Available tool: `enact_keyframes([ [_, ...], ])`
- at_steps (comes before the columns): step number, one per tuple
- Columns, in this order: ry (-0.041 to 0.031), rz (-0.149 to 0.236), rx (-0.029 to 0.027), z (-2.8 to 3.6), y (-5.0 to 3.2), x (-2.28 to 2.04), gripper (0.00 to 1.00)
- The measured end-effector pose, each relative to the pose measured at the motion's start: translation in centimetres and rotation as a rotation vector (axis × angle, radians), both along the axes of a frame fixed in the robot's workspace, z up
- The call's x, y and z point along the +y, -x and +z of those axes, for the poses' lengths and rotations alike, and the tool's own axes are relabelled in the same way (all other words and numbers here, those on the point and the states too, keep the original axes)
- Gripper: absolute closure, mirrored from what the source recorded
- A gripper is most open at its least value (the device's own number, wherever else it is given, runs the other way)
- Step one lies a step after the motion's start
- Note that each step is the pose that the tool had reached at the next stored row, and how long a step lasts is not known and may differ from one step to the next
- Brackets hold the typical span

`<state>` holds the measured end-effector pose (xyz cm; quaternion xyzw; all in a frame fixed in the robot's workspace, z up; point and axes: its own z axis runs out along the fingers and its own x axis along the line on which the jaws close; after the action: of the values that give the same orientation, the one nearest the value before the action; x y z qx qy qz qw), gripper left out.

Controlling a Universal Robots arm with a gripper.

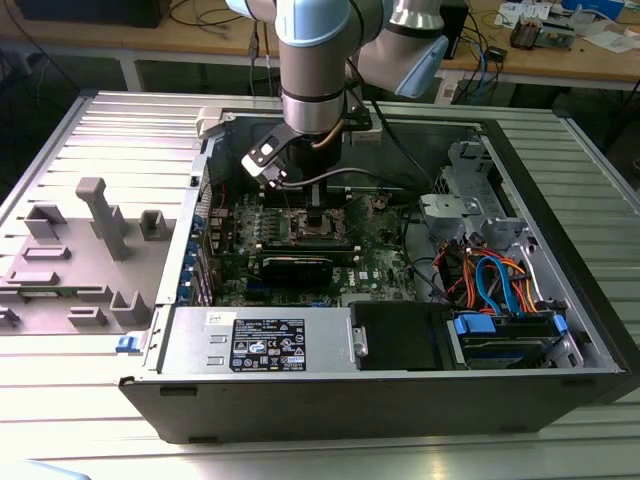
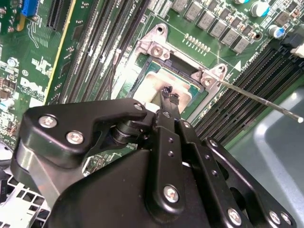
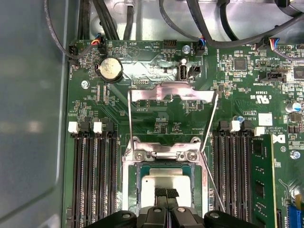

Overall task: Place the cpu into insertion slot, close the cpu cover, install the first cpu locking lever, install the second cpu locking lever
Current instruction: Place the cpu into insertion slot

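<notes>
The cpu (image 3: pixel 167 181) is seen lying in the slot (image 3: pixel 138 190), its dull silver top flat and square within the dark rim. The gripper (image 3: pixel 166 193) is set over the middle of it, jaws pressed together on nothing. The cover (image 3: pixel 171 93) is hinged back open, apart from the chip. The placing is judged nearly done; it is best finished by a straight lift, without sideways drag, so that the chip is kept seated.
</notes>
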<state>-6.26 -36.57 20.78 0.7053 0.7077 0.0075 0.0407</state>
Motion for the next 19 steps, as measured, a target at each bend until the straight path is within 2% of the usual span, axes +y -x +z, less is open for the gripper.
enact_keyframes([
  [3,0.0008,0.0,0.0006,-0.4,0.0,-0.01,0.89],
  [9,-0.0003,0.0,-0.0001,-0.39,-0.01,0.01,0.89],
  [10,-0.0019,0.0,-0.0011,-0.23,-0.03,0.03,0.89],
  [12,-0.0005,0.0,-0.0002,0.42,-0.02,0.01,0.89],
  [16,-0.0001,0.0,0.0,1.28,-0.02,0.01,0.89],
  [18,-0.0002,0.0,0.0,2.01,-0.02,0.01,0.89],
  [19,-0.0001,0.0,0.0,2.11,-0.03,0.01,0.89],
])
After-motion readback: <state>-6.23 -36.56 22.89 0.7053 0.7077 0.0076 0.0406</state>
